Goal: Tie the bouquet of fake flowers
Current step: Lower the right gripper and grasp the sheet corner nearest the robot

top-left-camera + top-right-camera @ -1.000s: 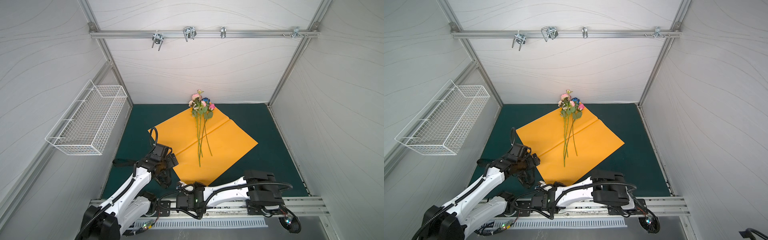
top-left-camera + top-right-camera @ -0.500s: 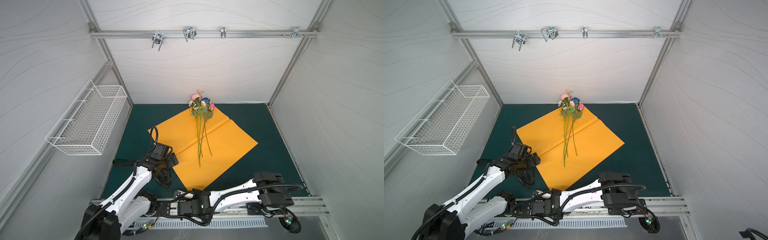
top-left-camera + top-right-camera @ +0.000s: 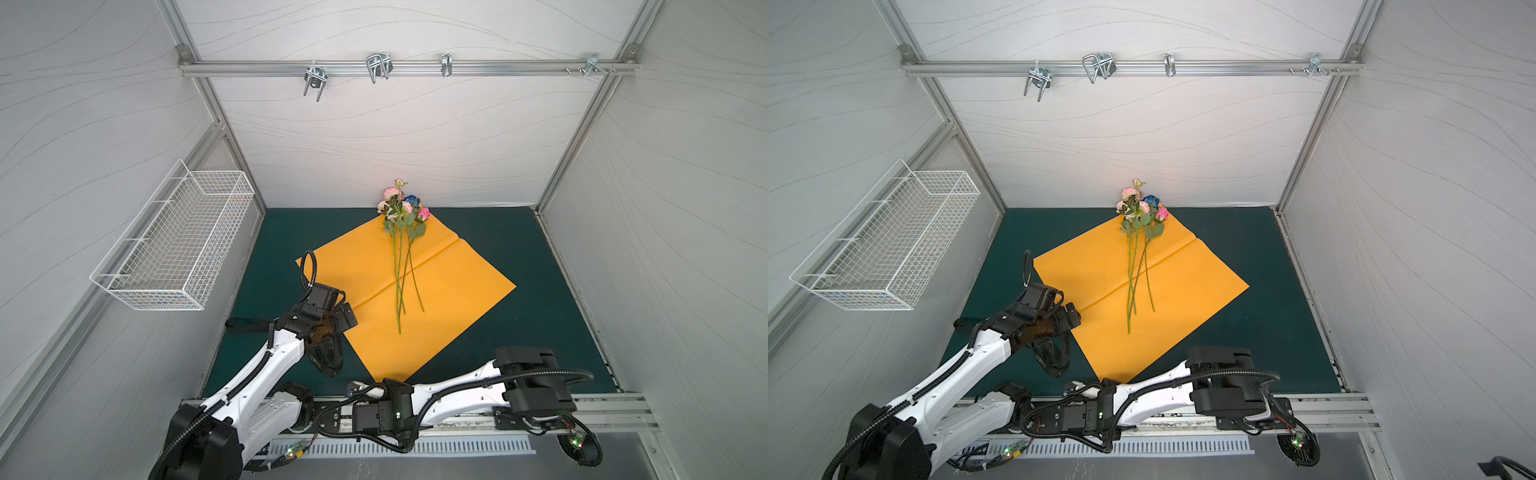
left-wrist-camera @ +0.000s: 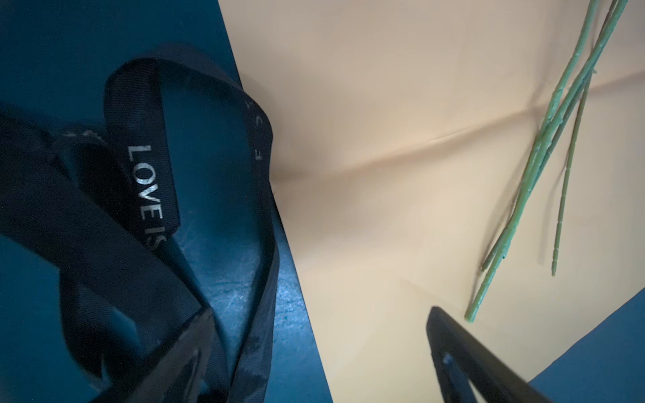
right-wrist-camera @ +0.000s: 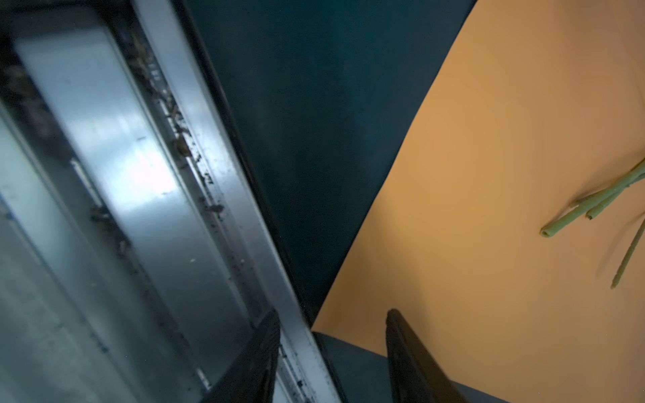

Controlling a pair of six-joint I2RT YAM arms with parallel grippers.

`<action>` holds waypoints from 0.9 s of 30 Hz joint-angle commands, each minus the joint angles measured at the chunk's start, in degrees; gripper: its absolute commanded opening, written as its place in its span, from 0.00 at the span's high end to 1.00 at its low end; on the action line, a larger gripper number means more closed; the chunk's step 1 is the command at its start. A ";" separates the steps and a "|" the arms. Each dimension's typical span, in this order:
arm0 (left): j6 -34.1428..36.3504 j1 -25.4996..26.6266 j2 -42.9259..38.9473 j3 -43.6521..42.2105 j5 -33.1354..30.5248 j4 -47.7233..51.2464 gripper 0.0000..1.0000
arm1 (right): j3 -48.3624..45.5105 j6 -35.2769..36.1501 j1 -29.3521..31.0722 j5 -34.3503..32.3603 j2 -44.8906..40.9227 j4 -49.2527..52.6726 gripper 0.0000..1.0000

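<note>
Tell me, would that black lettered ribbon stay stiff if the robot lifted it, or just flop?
Probably floppy: the black ribbon lies in loose loops and twists on the dark mat, holding no shape of its own. Likely very light, being a thin flat band. Grabbed at one spot, its crossed loops would probably trail behind.

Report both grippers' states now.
Left gripper: jaws wide open, gripping nothing; black ribbon close by.
Right gripper: jaws apart, empty.

Left claw point(image 4: 319, 314) gapes wide, stretched forward; right claw point(image 5: 333, 314) (jaws partly apart, empty) sits low.
</note>
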State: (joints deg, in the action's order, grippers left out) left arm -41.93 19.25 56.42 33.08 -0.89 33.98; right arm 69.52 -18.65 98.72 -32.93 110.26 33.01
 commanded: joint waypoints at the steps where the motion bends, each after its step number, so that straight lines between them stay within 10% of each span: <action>1: 0.25 0.22 0.00 2.85 -1.14 -1.18 0.04 | 0.88 -2.14 -0.89 -6.16 1.56 4.33 0.54; 27: 2.00 -2.93 -0.70 2.61 -1.82 5.60 0.04 | -1.65 -0.98 -0.38 -1.61 -2.28 -1.88 0.48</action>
State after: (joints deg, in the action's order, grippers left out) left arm -41.10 17.93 56.49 34.15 -1.08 36.86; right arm 67.66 -19.09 97.84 -35.48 108.62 31.81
